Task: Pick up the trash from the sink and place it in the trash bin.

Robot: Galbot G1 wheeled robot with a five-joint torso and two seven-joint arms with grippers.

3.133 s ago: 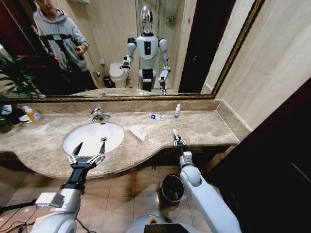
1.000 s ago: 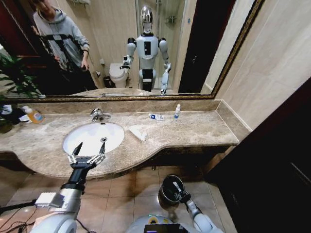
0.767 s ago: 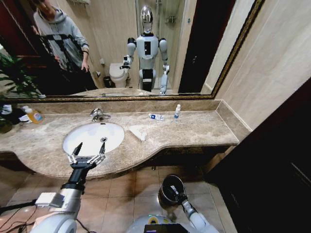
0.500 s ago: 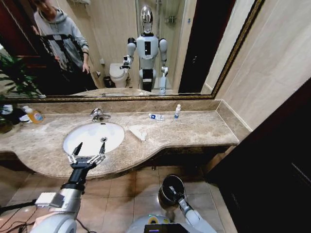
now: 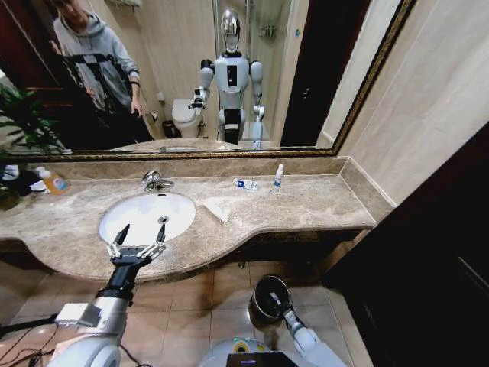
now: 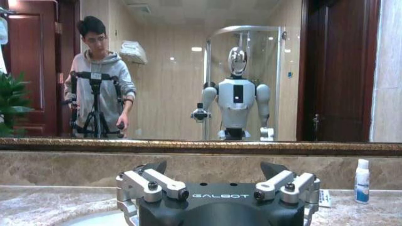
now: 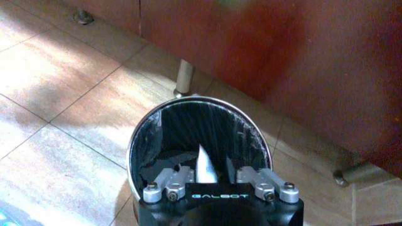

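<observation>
The step in hand is the drop. The right gripper [image 7: 208, 173] hangs over the mouth of the trash bin [image 7: 141, 141] on the tiled floor, closed on a white sachet [image 7: 205, 165]. The next move, I judge, calls for opening the fingers so the sachet falls inside. The left gripper [image 5: 136, 246] waits with its fingers spread at the near edge of the sink [image 5: 147, 215]. On the marble countertop [image 5: 321, 202], right of the sink, lie a crumpled tissue [image 5: 216, 209], a tube [image 5: 245, 184] and a small bottle [image 5: 279, 177].
</observation>
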